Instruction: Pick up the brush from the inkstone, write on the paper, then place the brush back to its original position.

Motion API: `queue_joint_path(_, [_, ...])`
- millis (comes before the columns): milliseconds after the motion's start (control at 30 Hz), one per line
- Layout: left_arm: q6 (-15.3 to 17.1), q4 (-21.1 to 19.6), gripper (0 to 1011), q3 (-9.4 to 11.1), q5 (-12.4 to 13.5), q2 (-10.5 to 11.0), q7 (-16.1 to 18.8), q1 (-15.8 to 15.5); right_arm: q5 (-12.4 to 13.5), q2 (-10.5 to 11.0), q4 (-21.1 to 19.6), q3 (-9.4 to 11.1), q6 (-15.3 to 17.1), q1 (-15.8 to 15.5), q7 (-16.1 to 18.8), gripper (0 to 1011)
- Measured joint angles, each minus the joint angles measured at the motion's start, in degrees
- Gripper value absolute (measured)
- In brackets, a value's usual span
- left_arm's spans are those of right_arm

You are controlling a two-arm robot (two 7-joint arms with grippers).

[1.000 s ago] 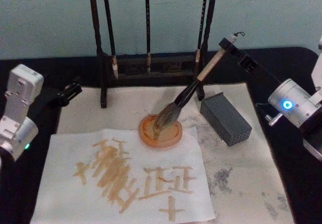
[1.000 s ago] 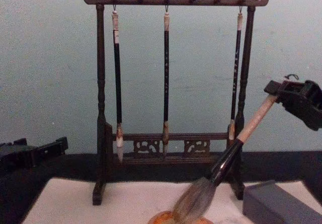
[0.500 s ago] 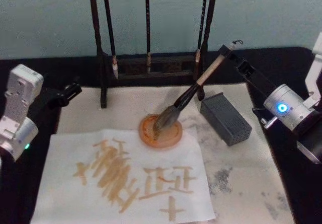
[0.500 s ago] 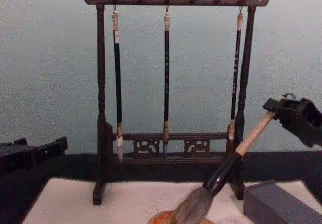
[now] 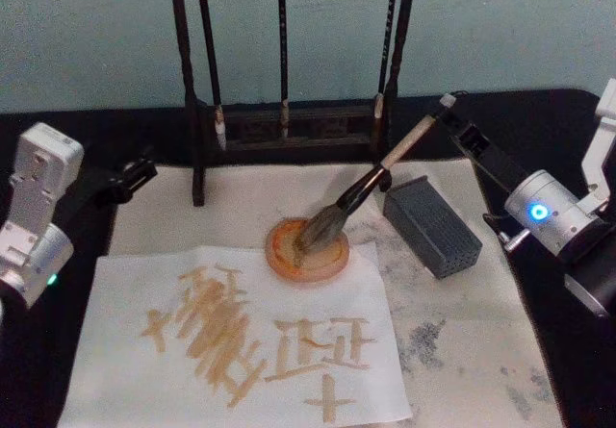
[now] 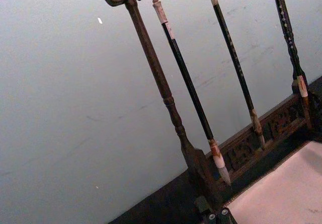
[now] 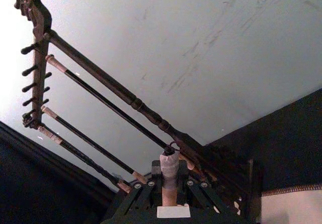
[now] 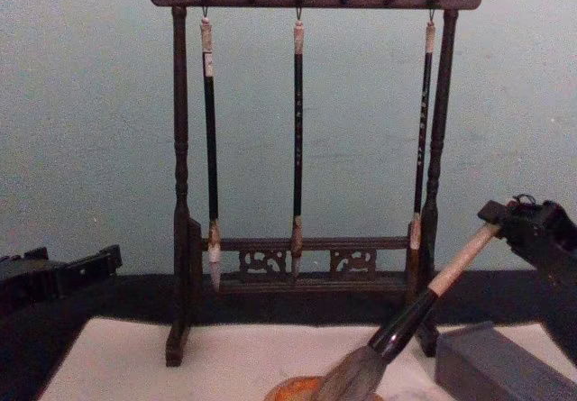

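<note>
Right tool [image 5: 452,113] gripping top end of brush [image 5: 371,180], fingers clamped on pale handle; same grip showing in right wrist view [image 7: 170,181] and at right edge of chest view [image 8: 507,223]. Brush leaning diagonally, bristle head resting in inkstone [image 5: 289,260], handle end pointing up and to the right; in chest view brush [image 8: 410,315] slanting from inkstone [image 8: 293,387] up toward tool. Inkstone sitting at top edge of paper [image 5: 125,351], just beside grey block [image 5: 433,226]. Paper lying flat on felt mat [image 5: 472,341] atop counter [image 5: 539,125], bearing tan strokes. Rack [image 5: 197,111] standing behind w/ three slim brushes [image 8: 297,140] hanging. Left tool [image 5: 135,176] hovering idle at left edge of mat, apart from everything; fully open.
</note>
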Motion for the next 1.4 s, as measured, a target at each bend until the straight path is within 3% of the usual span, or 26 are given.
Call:
queue_joint_path(867, [0.0,0.0,1002,0.0,0.0,0.0,0.0,0.0,0.8,0.9,0.0,2.1,1.4,-2.1,-2.7,189])
queue_joint_path(1400, [0.0,0.0,1002,0.0,0.0,0.0,0.0,0.0,2.2,1.5,0.6,2.3,3.0,-3.3,-5.9,191])
